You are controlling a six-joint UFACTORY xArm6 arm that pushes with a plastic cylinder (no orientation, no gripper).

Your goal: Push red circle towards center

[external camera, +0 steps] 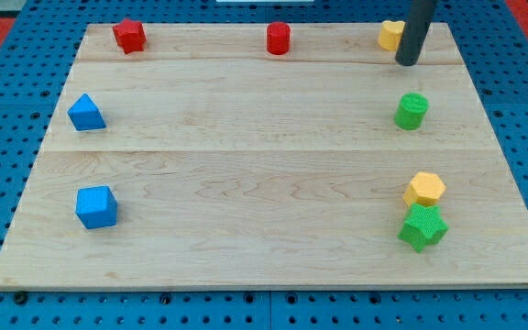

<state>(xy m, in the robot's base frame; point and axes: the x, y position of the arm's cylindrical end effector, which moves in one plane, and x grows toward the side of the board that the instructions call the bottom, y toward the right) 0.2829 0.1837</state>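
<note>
So, no jaws on this rig to be wide or narrow, nothing holding anything: just a bare rod, and my tip (407, 63) is resting on the board (246, 165) up in the corner at the view's top right. It sits just beside the yellow block (390, 35), on that block's lower right side, close enough that I can't tell if they touch.

The red circle (278, 38) is the landmark here. It stands near the board's top edge, about midway across, with nothing touching it. My tip is well off to its right in the view, with the yellow block between them. Further left of the circle along the same edge is a red star-ish block (129, 36).

Everything else hugs the sides: a green round block (412, 111), an orange hexagon (424, 189) touching a green star (423, 227), a blue triangle (86, 112) and a blue cube (95, 206). The middle is bare.

My guess: since the centre lies below the circle in the view, the tip needs to get round to the circle's top side first, then shove downward. Tight fit, because the circle is so close to the edge.
</note>
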